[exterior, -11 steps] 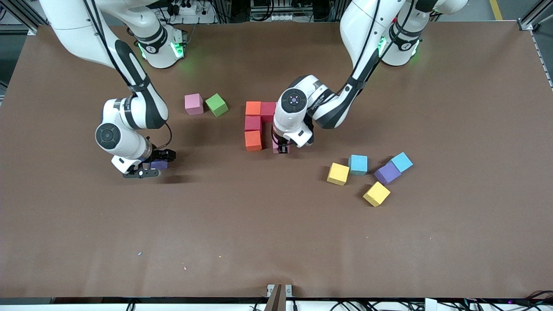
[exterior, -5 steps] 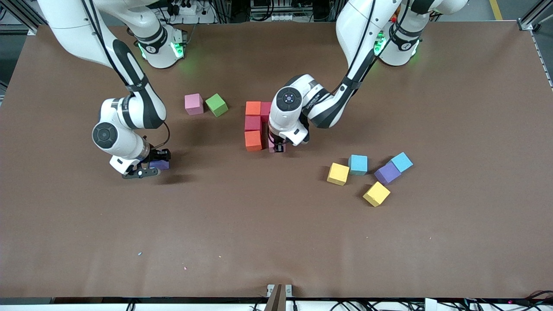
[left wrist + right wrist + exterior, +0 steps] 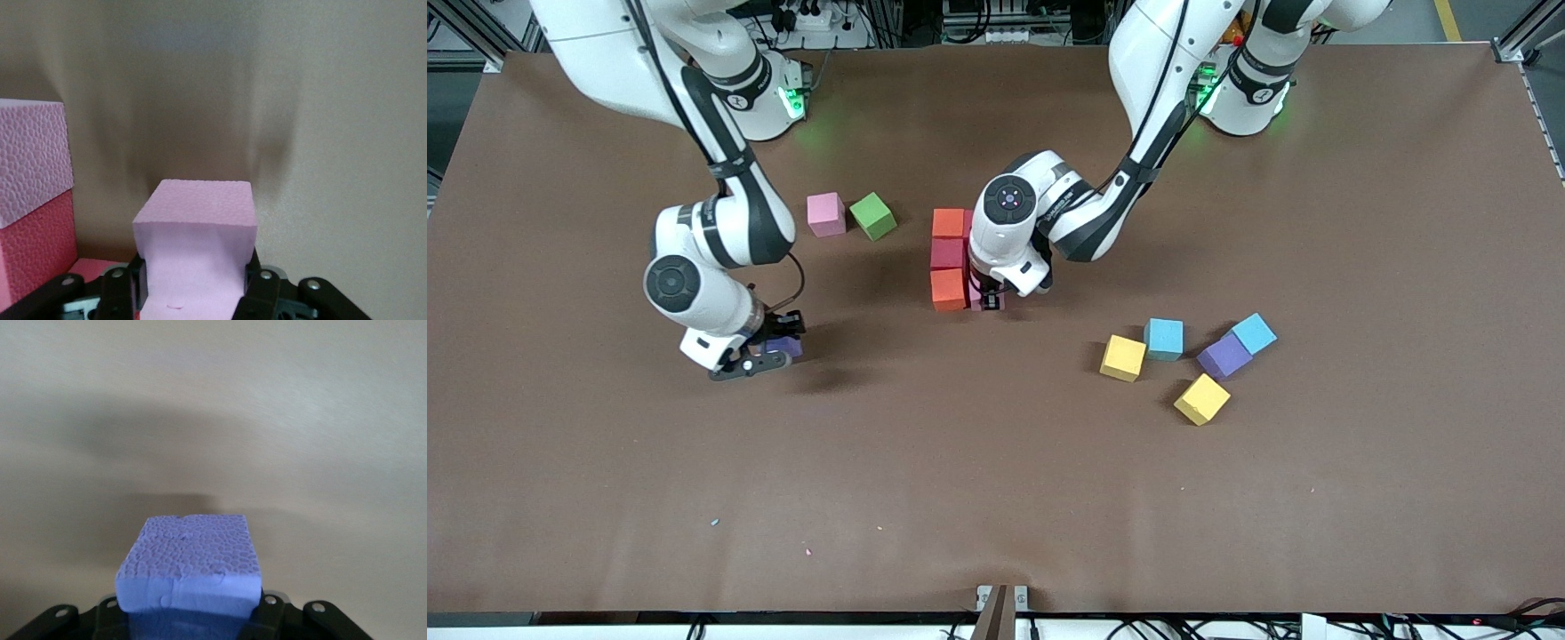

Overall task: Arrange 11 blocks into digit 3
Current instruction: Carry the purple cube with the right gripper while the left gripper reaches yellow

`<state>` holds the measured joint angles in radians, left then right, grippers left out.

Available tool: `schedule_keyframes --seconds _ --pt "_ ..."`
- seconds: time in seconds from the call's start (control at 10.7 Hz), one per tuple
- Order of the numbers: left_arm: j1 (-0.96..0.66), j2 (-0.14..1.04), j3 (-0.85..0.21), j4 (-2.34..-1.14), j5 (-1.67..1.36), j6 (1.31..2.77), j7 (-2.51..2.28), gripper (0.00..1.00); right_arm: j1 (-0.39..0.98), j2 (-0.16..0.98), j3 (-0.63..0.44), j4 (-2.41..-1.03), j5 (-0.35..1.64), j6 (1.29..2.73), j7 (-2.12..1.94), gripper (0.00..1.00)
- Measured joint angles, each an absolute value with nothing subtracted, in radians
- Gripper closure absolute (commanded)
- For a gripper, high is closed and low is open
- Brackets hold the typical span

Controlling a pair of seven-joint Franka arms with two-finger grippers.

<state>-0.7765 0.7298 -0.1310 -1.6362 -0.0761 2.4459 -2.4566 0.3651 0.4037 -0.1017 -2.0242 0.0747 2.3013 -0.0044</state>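
My left gripper point(image 3: 988, 297) is shut on a pink block point(image 3: 195, 230) and holds it low, right beside the nearest orange block point(image 3: 949, 289) of a column made of an orange block point(image 3: 949, 222), a crimson block point(image 3: 947, 253) and that orange one. A crimson block and a pink one beside the column's far end show at the edge of the left wrist view. My right gripper point(image 3: 769, 354) is shut on a purple block point(image 3: 189, 567), low over bare table toward the right arm's end. A loose pink block point(image 3: 826, 213) lies beside the green cube point(image 3: 872, 216).
Toward the left arm's end, nearer the camera than the column, lie a yellow block point(image 3: 1122, 357), a cyan block point(image 3: 1164, 338), a purple block point(image 3: 1224, 356), another cyan block point(image 3: 1254, 333) and another yellow block point(image 3: 1201, 399).
My left gripper has carried the pink block sideways up to the column's nearest orange block. My right gripper has moved with the purple block toward the table's middle.
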Motion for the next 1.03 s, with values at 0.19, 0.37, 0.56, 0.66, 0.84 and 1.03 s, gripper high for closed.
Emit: schedule_keyframes --seconds 0.19,0.37,0.56,0.66,0.84,1.03 --pt "-0.781 0.736 -0.13 -1.627 -0.076 2.446 -2.457 1.0 0.436 0.415 -0.1 -1.946 0.075 2.221 0.087 0.91" --pt "-0.789 0.738 -0.13 -1.622 -0.076 2.446 -2.456 0.99 0.482 0.452 -0.099 -1.881 0.075 2.207 0.138 0.93" --pt "-0.798 0.74 -0.129 -1.619 -0.076 2.446 -2.456 0.98 0.503 0.499 -0.099 -1.803 0.075 2.206 0.18 0.93" --pt "-0.8 0.74 -0.129 -1.619 -0.076 2.446 -2.454 0.94 0.51 0.521 -0.099 -1.773 0.075 2.205 0.205 0.94" --pt "-0.8 0.741 -0.129 -1.618 -0.076 2.446 -2.453 0.69 0.524 0.562 -0.099 -1.718 0.077 2.204 0.267 0.94" --pt "-0.8 0.741 -0.129 -1.618 -0.076 2.446 -2.451 0.0 0.522 0.587 -0.102 -1.68 0.093 2.203 0.288 0.94"
